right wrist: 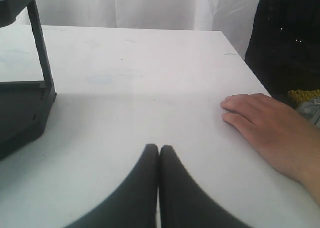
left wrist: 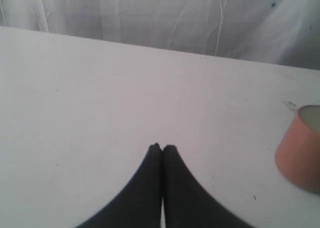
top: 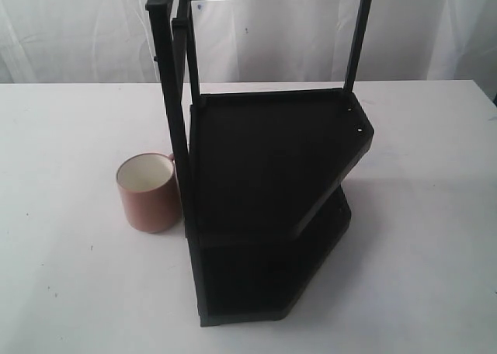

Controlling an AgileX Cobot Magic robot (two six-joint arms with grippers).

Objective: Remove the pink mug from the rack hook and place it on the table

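Observation:
The pink mug (top: 147, 192) stands upright beside the left post of the black rack (top: 272, 156), its cream inside facing up and its handle toward the post. It appears to rest on the white table (top: 62, 276). A short peg (top: 156, 59) juts from the rack's left upright, bare. In the left wrist view the mug (left wrist: 300, 150) shows at the frame's edge, well apart from my left gripper (left wrist: 162, 147), which is nearly shut. My right gripper (right wrist: 159, 148) is shut and empty, low over the table (right wrist: 150, 73). Neither gripper shows in the exterior view.
A person's hand (right wrist: 270, 133) lies flat on the table near its edge, close to my right gripper. The rack's base and post (right wrist: 22, 108) stand on the other side of that gripper. A white curtain (top: 78, 28) hangs behind the table.

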